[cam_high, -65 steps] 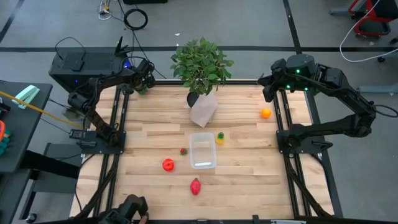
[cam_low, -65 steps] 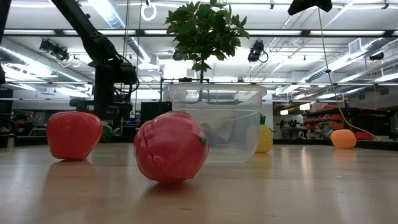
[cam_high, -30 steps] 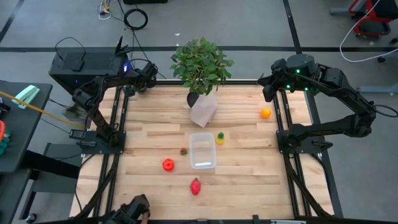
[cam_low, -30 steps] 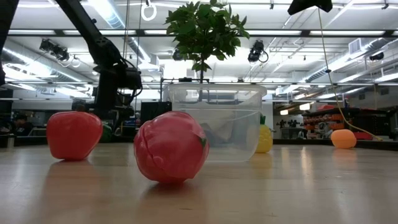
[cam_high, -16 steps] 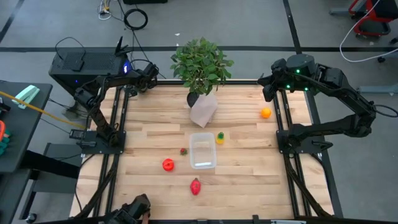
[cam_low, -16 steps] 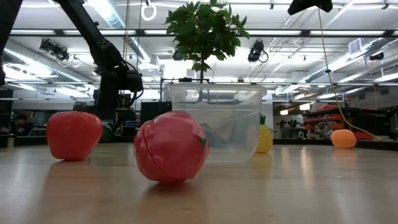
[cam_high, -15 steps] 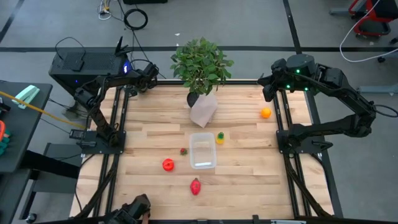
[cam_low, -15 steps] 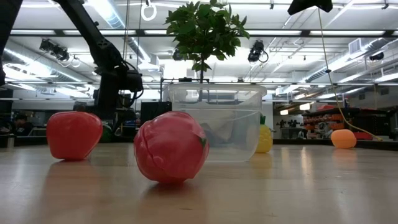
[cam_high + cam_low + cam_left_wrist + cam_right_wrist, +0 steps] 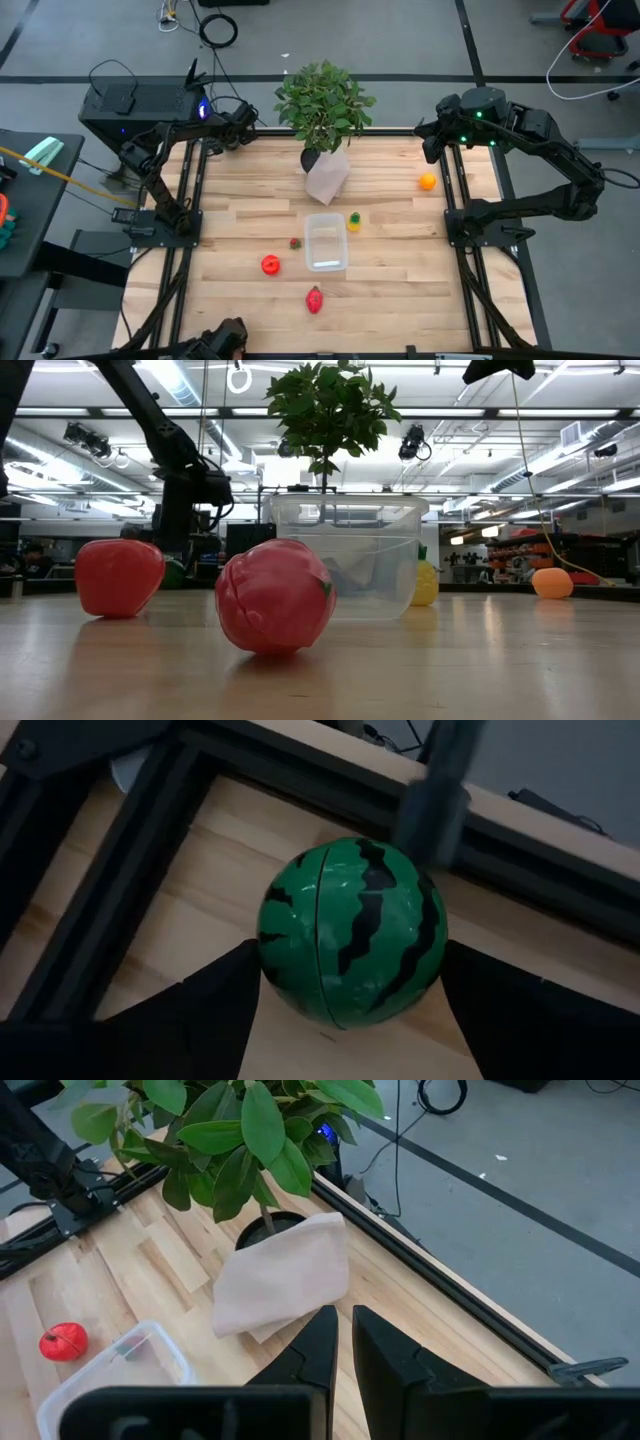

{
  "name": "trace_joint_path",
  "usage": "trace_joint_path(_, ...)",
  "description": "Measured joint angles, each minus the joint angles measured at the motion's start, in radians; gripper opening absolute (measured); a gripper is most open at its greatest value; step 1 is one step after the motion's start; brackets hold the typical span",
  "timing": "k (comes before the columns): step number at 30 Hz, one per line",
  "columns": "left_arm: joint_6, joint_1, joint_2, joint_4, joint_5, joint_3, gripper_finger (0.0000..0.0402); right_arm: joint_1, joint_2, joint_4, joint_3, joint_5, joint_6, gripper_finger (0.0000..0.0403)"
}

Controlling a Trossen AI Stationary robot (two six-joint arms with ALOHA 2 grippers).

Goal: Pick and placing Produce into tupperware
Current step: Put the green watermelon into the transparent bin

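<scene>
Fingers of left gripper [image 9: 345,1020] now bracketing striped green watermelon [image 9: 350,932], one dark finger each side, narrowed in from wider spread a sec ago; looks like contact, but firm clench not confirmable. Melon sits on wood at table's 10–11 o'clock corner, beside frame rail, well apart from tub. In high view, left gripper [image 9: 238,122] has crept further over that corner vs earlier shots. Meaning: first pick probably underway, nothing moved to tub yet.

Right gripper [image 9: 343,1342] clenched on nothing, parked high near 1–2 o'clock, aimed at potted plant [image 9: 322,105].

Tupperware [image 9: 325,243] at table centre, looks empty. Around it: yellow piece [image 9: 354,222] just beside at 2 o'clock, tiny red piece [image 9: 295,242] near at 9, red tomato-like piece [image 9: 270,265] at 8, pinkish-red piece [image 9: 315,299] at 6, orange [image 9: 427,182] well apart toward 2 o'clock.
</scene>
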Motion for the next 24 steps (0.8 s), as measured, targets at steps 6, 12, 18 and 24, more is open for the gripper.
trace_joint_path(6,0.006,-0.068,-0.001,-0.027,0.05,0.0,0.03,0.0,0.0,0.0,0.0,0.0,-0.006,0.0043)
trace_joint_path(12,0.008,-0.179,-0.001,-0.1,0.079,-0.001,0.0293,0.0,0.0,0.0,0.0,0.0,-0.017,0.0043)
trace_joint_path(18,-0.042,-0.315,-0.001,-0.163,0.076,-0.002,0.0291,0.0,0.0,0.0,0.0,0.0,-0.026,0.0043)
trace_joint_path(24,-0.145,-0.449,-0.038,-0.176,0.047,-0.002,0.029,0.0,0.0,0.0,0.0,0.0,-0.027,0.0043)
